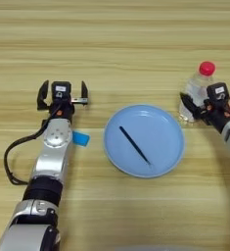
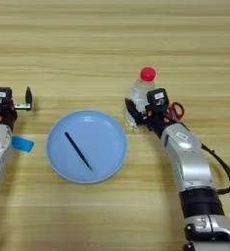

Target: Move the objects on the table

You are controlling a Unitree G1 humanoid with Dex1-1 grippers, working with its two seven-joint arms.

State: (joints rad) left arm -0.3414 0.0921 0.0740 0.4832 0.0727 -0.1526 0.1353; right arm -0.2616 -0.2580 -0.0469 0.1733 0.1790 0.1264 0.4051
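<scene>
Tabletop: light wood, plank grain running side to side, filling both views.

Plate: round, pale blue, shallow, lying a little toward the near edge of the tabletop, about midway between the two arms. Contents: one thin black stick, lying flat and slantwise across the plate's floor, wholly inside the rim, its far end toward the robot's left and its near end toward the right.

Bottle: small, clear plastic, red cap, standing upright on the wood just beyond the plate's far right rim, apart from the plate.

Right gripper: at the bottle's lower body, one black finger lay against the side facing the plate, the other was hidden behind the gripper body; whether the bottle was clamped could not be told.

Left gripper: over bare wood well to the left of the plate, fingers spread wide, holding nothing.

Blue tag: beside the left forearm, between arm and plate.
</scene>
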